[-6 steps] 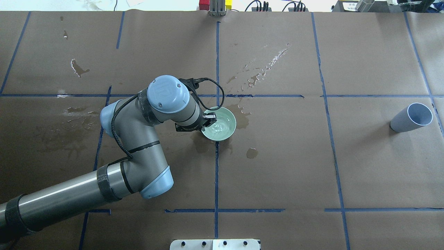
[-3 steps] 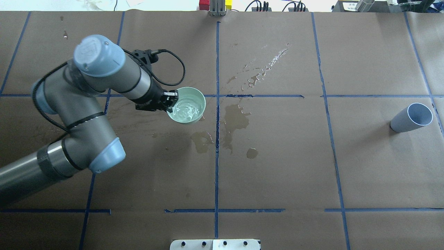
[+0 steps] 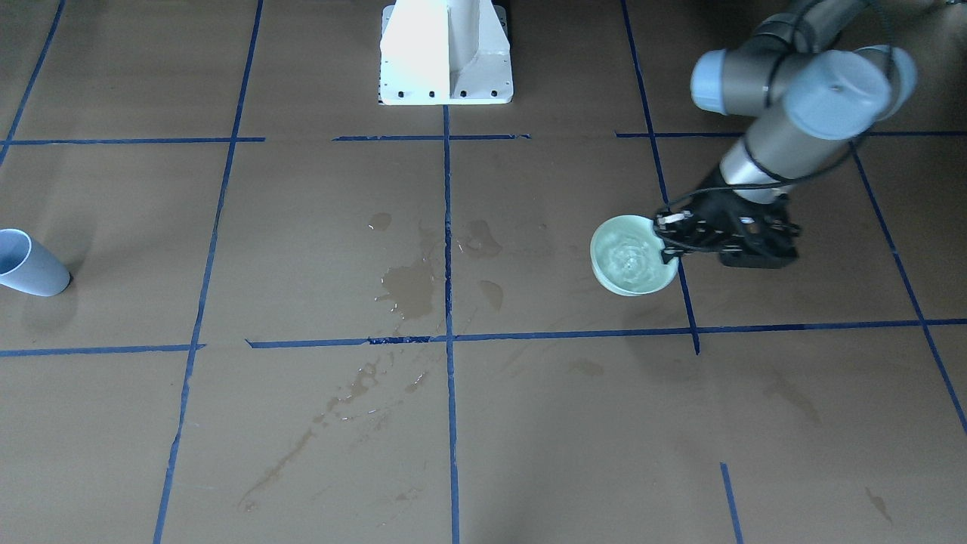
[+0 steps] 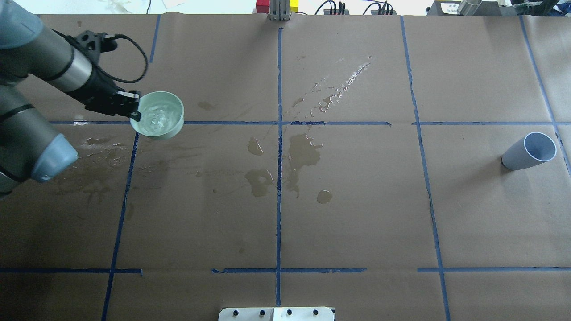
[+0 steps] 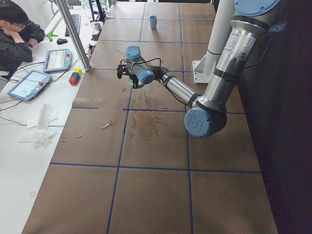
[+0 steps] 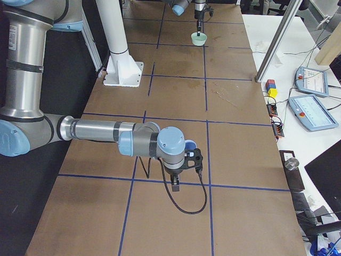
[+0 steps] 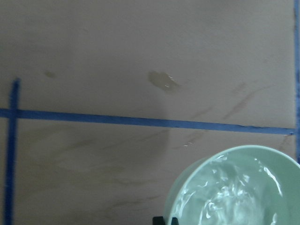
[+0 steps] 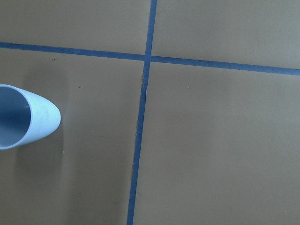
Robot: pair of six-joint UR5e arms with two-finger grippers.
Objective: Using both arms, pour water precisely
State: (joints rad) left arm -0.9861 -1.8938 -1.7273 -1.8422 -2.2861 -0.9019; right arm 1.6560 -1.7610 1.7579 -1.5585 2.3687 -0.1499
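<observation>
Brown paper crossed by blue tape lines is seen over the whole desk in the front-facing view, darkened by wet stains near its middle. Toward the desk's left end, a pale green bowl is gripped by its rim in the left gripper, which is clenched on it. The water is shown inside the bowl as clear, colourless ripples with white glints. A blue-grey cup is seen near the right edge.

From overhead, the bowl is placed in the desk's far left quarter, over a tape crossing, and glossy highlights are scattered across the water.

From the left end, a person is seen seated beyond the desk's far edge.

From the right end, the right gripper is pointed down just beside the cup; whether it is clenched or released cannot be told.

Through the left wrist camera, the water is shown ruffled with bright streaks, the bowl's green visible through it.

Through the right wrist camera, only the cup's mouth and side and tape are caught.
</observation>
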